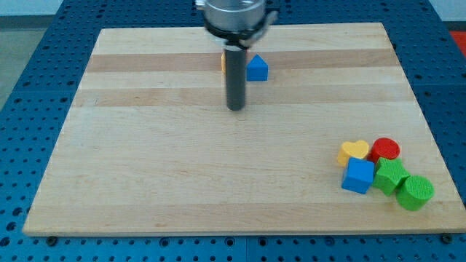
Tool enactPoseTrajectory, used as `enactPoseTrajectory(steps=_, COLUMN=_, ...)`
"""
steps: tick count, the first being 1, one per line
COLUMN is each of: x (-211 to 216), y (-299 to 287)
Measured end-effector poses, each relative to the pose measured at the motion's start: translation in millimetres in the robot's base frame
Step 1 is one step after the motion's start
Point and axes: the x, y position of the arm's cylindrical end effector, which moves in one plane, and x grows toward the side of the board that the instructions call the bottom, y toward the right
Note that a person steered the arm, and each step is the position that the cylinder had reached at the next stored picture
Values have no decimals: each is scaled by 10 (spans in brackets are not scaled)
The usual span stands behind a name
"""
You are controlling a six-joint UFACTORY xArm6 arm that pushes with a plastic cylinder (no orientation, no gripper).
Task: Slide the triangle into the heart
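A pale wooden worktop (145, 175) with visible plank grain fills most of the view, resting on a blue perforated base (29, 58). A straight dark rod hangs down from a round metal mount at the view's top centre, and my tip (235, 109) sits on the wood in the upper middle of the board. This arm carries no hand, so there is nothing to be apart, together or clamped; the rod simply stands upright with its end touching nothing but the board. Just up and to the view's right of my tip lies the small blue triangle-topped block (256, 68), close beside the rod's shaft but not against my tip. On the other side of the shaft, a sliver of an orange block (223, 62) peeks out, mostly hidden behind the rod, so its shape cannot be made out. Far from my tip, toward the view's bottom right corner, five blocks huddle together: a yellow heart-shaped block (354, 151), a red round block (385, 149) just to its right, a blue cube (358, 176) directly below the heart and touching it, a green block of unclear outline (391, 177) beside the cube, and a green cylinder (416, 192) at the cluster's outer edge. The triangle and the heart lie well apart.
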Motion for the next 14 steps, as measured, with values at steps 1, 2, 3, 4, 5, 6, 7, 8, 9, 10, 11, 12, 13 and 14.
enactPoseTrajectory(steps=1, x=-282, y=-354)
enactPoseTrajectory(steps=2, x=-544, y=-403)
enactPoseTrajectory(steps=3, x=-776, y=-399)
enactPoseTrajectory(steps=4, x=-936, y=-326)
enactPoseTrajectory(steps=5, x=-1004, y=-155)
enactPoseTrajectory(steps=6, x=-1009, y=35)
enactPoseTrajectory(steps=7, x=-1009, y=175)
enactPoseTrajectory(steps=8, x=-976, y=352)
enactPoseTrajectory(steps=9, x=-849, y=557)
enactPoseTrajectory(steps=10, x=-702, y=684)
enactPoseTrajectory(steps=11, x=-542, y=700)
enactPoseTrajectory(steps=12, x=-418, y=712)
enactPoseTrajectory(steps=13, x=-296, y=821)
enactPoseTrajectory(steps=14, x=-159, y=1013)
